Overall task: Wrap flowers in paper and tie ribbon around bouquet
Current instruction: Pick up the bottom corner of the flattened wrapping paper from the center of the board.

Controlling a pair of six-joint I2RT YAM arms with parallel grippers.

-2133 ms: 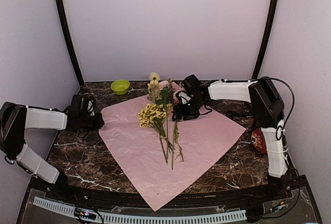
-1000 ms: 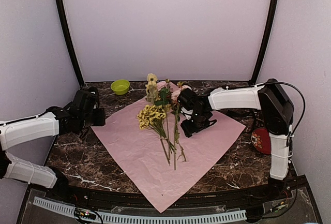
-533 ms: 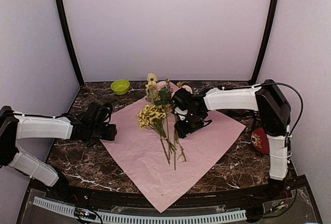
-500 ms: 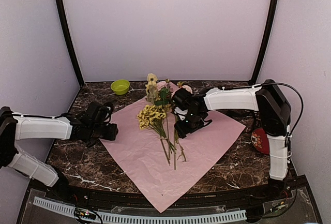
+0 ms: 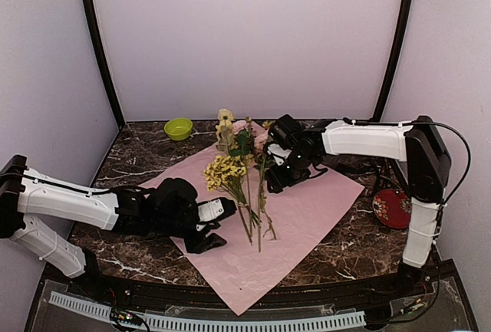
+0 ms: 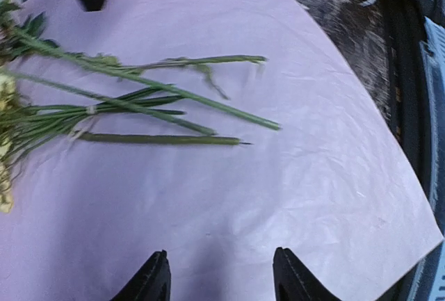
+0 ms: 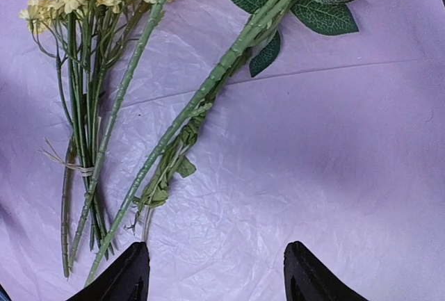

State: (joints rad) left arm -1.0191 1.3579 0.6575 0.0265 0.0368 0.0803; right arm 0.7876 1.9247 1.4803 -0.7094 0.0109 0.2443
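- Unmoved through the last couple of seconds: thin-stemmed pale pink and yellow flowers (image 5: 230, 175), lying loose down the middle of the large, softly creased pinkish-lilac paper (image 5: 307, 209), heads toward the far corner, cut ends toward the near one.
- Still flat and unfolded, spread corner-on over the dark marbled table (image 5: 134, 156); no wrapping begun, no ribbon to be seen in any view.
- Swept in from beside the sheet at the left table edge to well over its left half: left fingers (image 6: 151, 280), now near the stem ends, spread wide with only bare paper between them.
- Drawn back a little toward the far right, off the mid-stem spot of a moment ago: right fingers (image 7: 133, 273), likewise wide apart and holding nothing, looking down on stalks and leaves.
- Reads as a handover: placing finished, first fold probably about to start from the left.
- Likely next: pinching the thin sheet on its left side and bringing it over the stems without dragging them.
- Worth watching: tissue-thin paper hard to lift off a flat table; loose stems apt to roll if nudged.
- Untouched at the sides: small lime-green bowl (image 5: 178, 127) far left, round red object (image 5: 393, 208) by the right arm.
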